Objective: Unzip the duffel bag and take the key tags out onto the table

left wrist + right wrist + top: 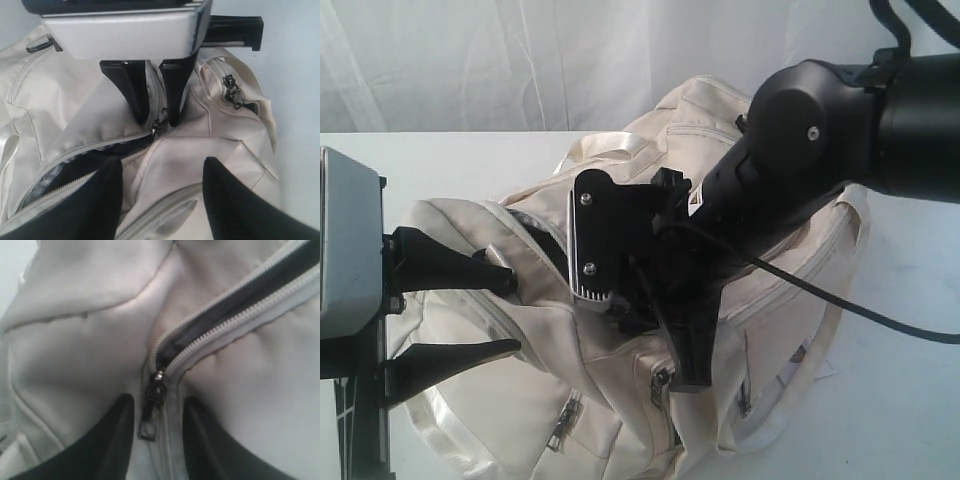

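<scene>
1. The duffel bag (520, 400) lies mid-table (910, 420), its zipper partly open; the key tags are out of sight.
2. Right gripper (159, 407): the fingers stand narrowly apart astride the zipper pull (149, 412). Pinch it squarely, then draw along the teeth.
3. Left gripper (162, 165): the fingers are spread around bag fabric and you cannot tell if they grip it. Brace the bag there.

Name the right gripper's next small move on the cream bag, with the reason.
Probably close the right gripper on the small dark metal zipper pull: it hangs between the black fingers, unpinched, and the cream-white fabric duffel bag is only partly unzipped.
</scene>
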